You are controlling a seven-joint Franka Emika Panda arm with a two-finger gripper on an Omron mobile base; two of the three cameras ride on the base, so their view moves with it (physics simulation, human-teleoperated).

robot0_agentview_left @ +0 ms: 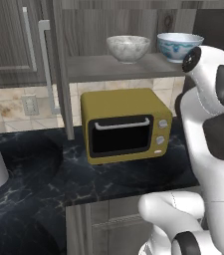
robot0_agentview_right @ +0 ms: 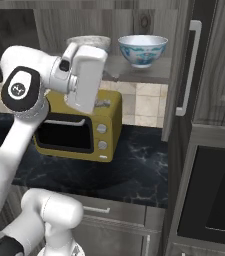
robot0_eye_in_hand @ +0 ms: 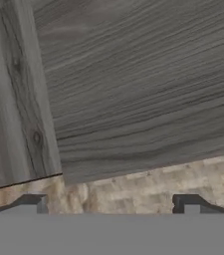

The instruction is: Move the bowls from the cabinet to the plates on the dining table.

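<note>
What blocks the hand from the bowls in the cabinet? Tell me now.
Nothing visible. The cabinet stands open, and the marbled bowl and the blue-patterned bowl sit exposed on its shelf. The yellow oven sits below, clear of them.

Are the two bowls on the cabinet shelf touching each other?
Apart. The left base view shows bare shelf between the marbled bowl and the blue-patterned bowl.

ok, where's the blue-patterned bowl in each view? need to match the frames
Left base view: blue bowl upper right, on the cabinet shelf, right of the marbled bowl, partly behind the arm.
Right base view: top centre, on the same shelf, right of the arm's wrist.
Hand view: not in it; wood grain and tile there.
Shared landmark: the yellow microwave, on the counter below the shelf in both base views.
</note>
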